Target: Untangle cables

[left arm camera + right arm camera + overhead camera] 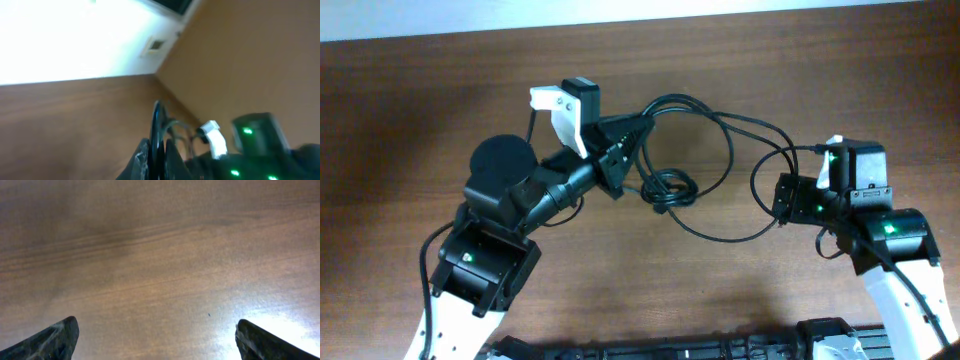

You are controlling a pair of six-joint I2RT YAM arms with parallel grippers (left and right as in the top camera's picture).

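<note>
From overhead we see the cables [669, 189] looped across the middle of the bench [410, 110], nearer its far edge, with a small knot between the arms. The left wrist view shows the left gripper [156, 150] pinched tight on several strands. Only the right wrist view shows the right gripper [157, 332] spread wide over bare wood, holding nothing.

Two grippers: the left gripper [640, 126] at ten o'clock, the right gripper [780, 198] at three o'clock. One table [400, 120]. The cables [670, 189] form one tangle, and how many they are cannot be told.
</note>
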